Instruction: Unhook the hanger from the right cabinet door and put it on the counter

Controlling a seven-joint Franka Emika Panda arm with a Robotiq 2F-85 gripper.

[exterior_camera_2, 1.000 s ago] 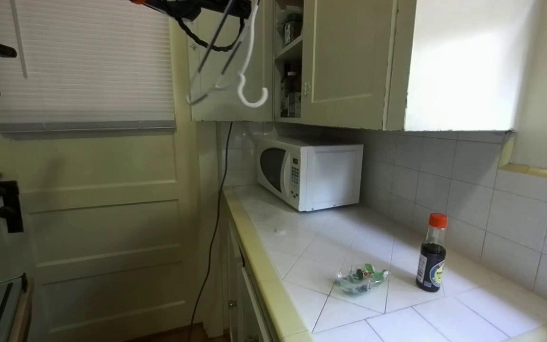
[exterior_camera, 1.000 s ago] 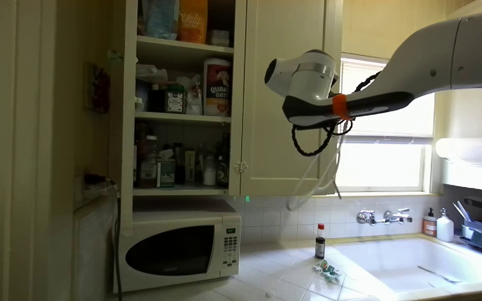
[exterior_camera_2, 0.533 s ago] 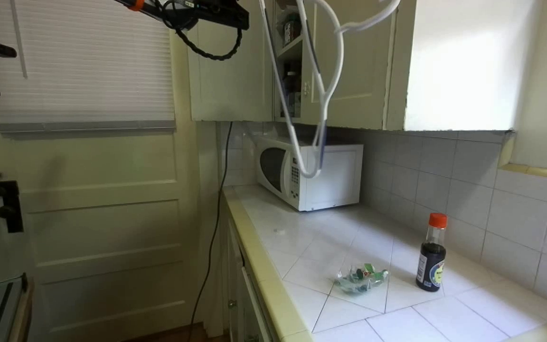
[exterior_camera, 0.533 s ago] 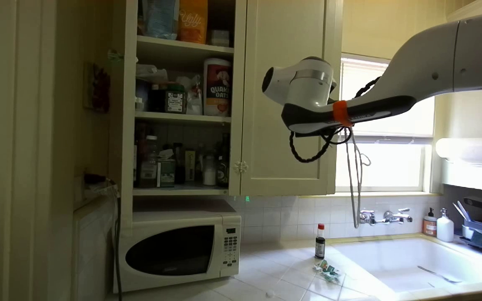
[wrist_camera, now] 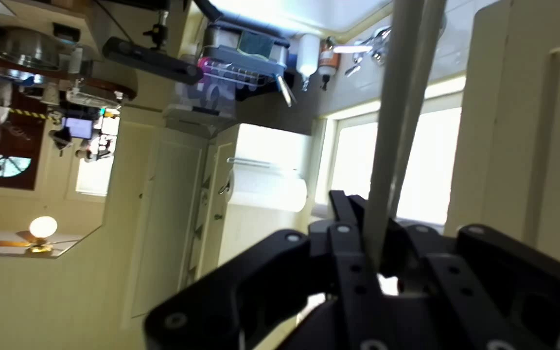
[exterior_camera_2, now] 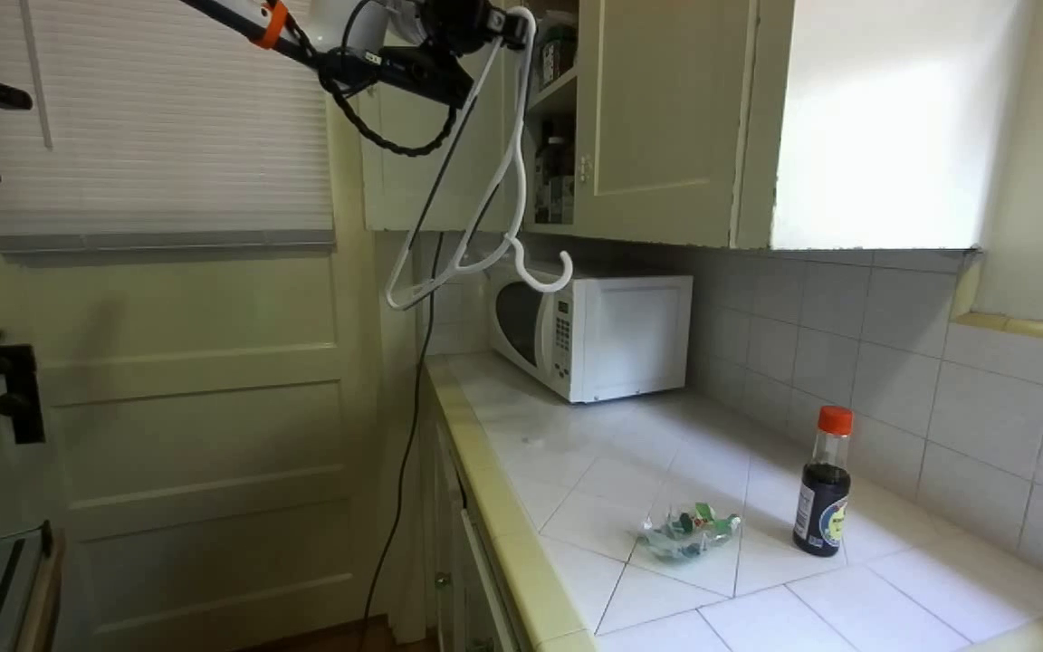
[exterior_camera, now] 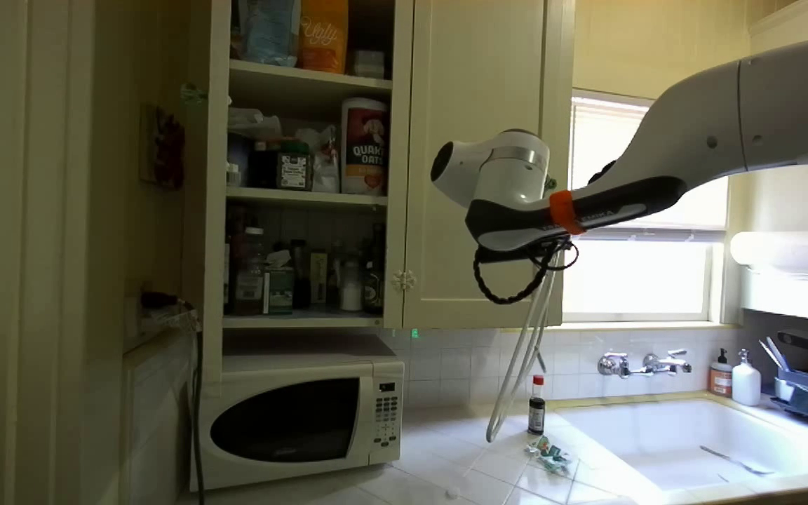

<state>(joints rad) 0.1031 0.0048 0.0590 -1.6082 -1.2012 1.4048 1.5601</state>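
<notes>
Half done, I'd say: black gripper (wrist_camera: 379,228) pinching the thin white triangular hanger (wrist_camera: 394,126), off the cream panelled door (exterior_camera: 477,66), the off-white tiled counter (exterior_camera_2: 612,471) at six o'clock unreached!

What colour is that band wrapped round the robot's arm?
The band is orange; it shows best in an exterior view.

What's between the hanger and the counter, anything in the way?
Nothing visible blocks the gap between the hanger, held in the claw, and the counter. On the counter, though, the red-capped bottle and the clear package near it could crowd the landing spot.
</notes>
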